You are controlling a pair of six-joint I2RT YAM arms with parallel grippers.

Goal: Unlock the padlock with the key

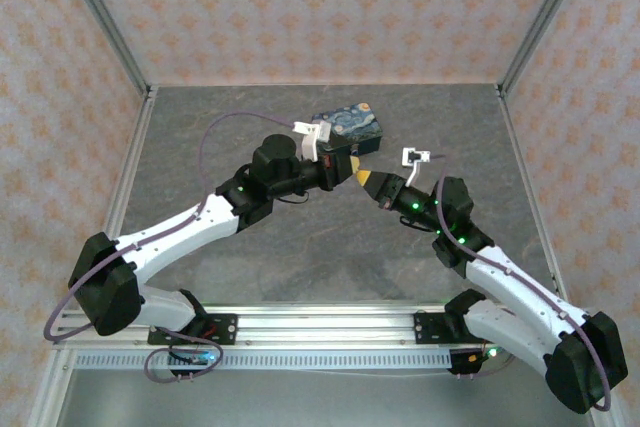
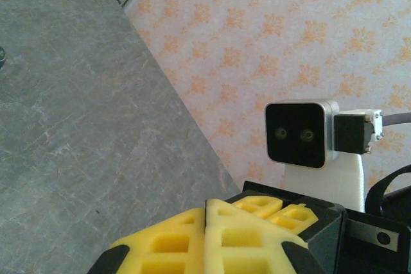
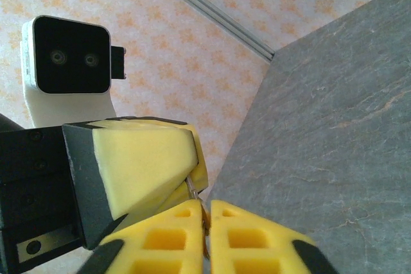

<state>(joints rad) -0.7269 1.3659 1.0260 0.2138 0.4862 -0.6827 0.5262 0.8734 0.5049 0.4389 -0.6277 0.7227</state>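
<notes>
Nearest the lens in the right wrist view, the right pincer (image 3: 207,239) is pressing its yellow lattice-faced fingers almost fully together and pinching a thin silvery-grey metal sliver, which is looking like the key (image 3: 196,194). The sliver is sticking up out of the seam and leaning left, with its upper end reaching the tip of the left pincer (image 3: 187,158), a yellow wedge on a black body that is pointing in from the left. Above it the left arm's square black-faced camera on a white mount (image 3: 67,56) is facing this way.

In the left wrist view the left pincer's own yellow fingers are lying pressed together along a thin seam; what they are gripping, if anything, is hidden. The right arm's black-faced camera (image 2: 302,134) is looking back from beyond them.

From above, both arms are reaching inward and the two tips are meeting over the middle of the grey stone-patterned bench (image 1: 300,247). A dark blue tin box painted with a starry night (image 1: 348,125) is sitting just behind the left pincer. Whether they are touching cannot be told
</notes>
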